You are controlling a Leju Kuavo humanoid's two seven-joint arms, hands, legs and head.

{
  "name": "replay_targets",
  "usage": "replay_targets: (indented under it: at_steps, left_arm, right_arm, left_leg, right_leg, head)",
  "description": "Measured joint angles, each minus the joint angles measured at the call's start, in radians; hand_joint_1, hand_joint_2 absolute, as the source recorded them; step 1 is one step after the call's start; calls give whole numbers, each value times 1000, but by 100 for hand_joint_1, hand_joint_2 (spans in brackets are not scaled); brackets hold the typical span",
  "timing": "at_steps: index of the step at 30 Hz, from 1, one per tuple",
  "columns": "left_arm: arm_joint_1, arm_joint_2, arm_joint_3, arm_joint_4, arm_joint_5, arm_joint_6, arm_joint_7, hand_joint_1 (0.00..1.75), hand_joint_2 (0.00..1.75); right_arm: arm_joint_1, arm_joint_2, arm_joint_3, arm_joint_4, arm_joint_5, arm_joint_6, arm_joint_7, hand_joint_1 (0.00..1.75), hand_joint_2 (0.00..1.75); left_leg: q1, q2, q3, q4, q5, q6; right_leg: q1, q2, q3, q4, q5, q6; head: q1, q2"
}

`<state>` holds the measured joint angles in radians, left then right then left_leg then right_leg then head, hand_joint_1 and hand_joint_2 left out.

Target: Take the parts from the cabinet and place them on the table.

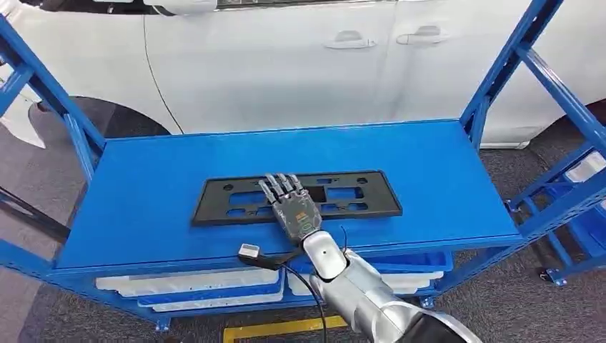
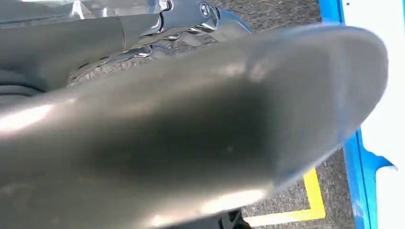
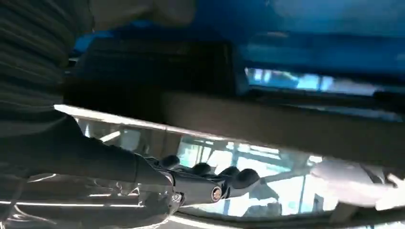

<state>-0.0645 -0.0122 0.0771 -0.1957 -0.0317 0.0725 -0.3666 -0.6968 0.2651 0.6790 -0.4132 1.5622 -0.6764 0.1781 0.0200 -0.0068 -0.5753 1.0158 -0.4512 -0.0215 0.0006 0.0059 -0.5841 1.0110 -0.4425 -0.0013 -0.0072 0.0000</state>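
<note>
On the blue shelf top point(image 1: 443, 179) in the head view lies the black license plate bracket point(image 1: 357, 193); the right hand point(image 1: 289, 204) rests flat on it, fingers extended, gripping nothing. Left wrist view: blurred, left hand's state unclear. Right wrist view: dark fingers point(image 3: 205, 174) straight. Placement looks nearly done.

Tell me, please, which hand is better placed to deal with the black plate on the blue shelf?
The right hand: it lies flat on the black plate atop the blue shelf. The left hand hangs over the floor.

The right hand point(image 1: 294, 207) covers the middle of the black plate point(image 1: 364, 196); whether it grips is unclear
</note>
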Motion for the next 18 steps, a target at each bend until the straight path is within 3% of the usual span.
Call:
replay_targets:
  at_steps: [2,3,4,5,7,8,9,11,12,13,14,17,18]
  left_arm:
    - [1,0,0,0,0,0,0,0,0]
    - [0,-1,0,0,0,-3,-1,0,0]
    - [-2,0,1,0,0,-6,-3,0,0]
    - [-3,0,2,0,0,-11,-5,0,0]
    - [-4,1,5,0,0,-18,-8,0,0]
    - [-2,1,6,0,0,-24,-15,0,0]
    - [0,1,6,0,0,-32,-23,0,0]
    - [1,1,8,0,2,-40,-32,0,0]
    - [1,0,10,0,2,-43,-40,0,0]
    - [1,0,12,0,3,-48,-48,0,0]
    - [1,0,15,0,3,-51,-57,0,0]
    - [3,0,21,0,0,-53,-85,0,0]
    - [2,0,23,0,-1,-53,-95,0,0]
  right_arm:
    - [-12,0,6,22,-6,21,0,175,175]
    - [-18,0,6,29,-10,32,0,175,175]
    - [-24,0,6,35,-14,36,-2,175,175]
    - [-27,0,6,45,-18,37,-3,175,175]
    - [-27,0,6,59,-21,39,-4,175,175]
    - [-27,-1,6,65,-21,39,-4,175,175]
    - [-27,-2,6,67,-22,40,-6,175,175]
    - [-31,-2,6,71,-27,39,-12,175,175]
    - [-33,-2,6,73,-31,38,-17,175,175]
    - [-36,-2,5,74,-33,35,-18,175,175]
    - [-41,-3,5,75,-34,31,-18,175,175]
    - [-43,-6,4,79,-35,23,-17,175,175]
    - [-46,-6,3,79,-36,20,-17,175,175]
  left_leg:
    - [-3,0,0,-3,4,14]
    - [6,3,4,-12,10,23]
    - [4,3,5,-14,12,26]
    - [4,3,3,-13,13,28]
    - [3,5,-2,-13,14,32]
    - [2,5,-4,-12,14,33]
    - [2,5,-3,-12,14,32]
    - [2,4,0,-12,14,32]
    - [2,3,1,-11,14,30]
    - [2,2,2,-11,13,28]
    - [-5,0,-1,-8,12,19]
    - [-3,0,0,-15,17,3]
    - [-2,0,2,-18,17,-6]
  right_leg:
    - [-2,0,3,-5,3,12]
    - [-4,0,1,3,-4,17]
    - [-5,-2,-10,30,-27,22]
    - [-6,-2,-32,76,-56,26]
    - [-8,-2,-118,253,-138,33]
    - [-8,-2,-149,315,-154,34]
    - [-9,-2,-152,322,-143,33]
    - [-9,-2,-93,210,-71,27]
    - [-8,-3,-36,95,-20,21]
    - [-7,-3,6,14,2,14]
    - [0,-3,9,-2,-7,11]
    - [4,-1,4,-2,-5,-2]
    - [-1,-1,7,-11,1,-12]
  head:
    - [0,0]
    - [0,0]
    - [1,0]
    - [4,0]
    - [3,0]
    - [3,0]
    - [3,0]
    - [3,0]
    - [3,0]
    - [4,0]
    - [2,0]
    - [3,0]
    - [3,0]
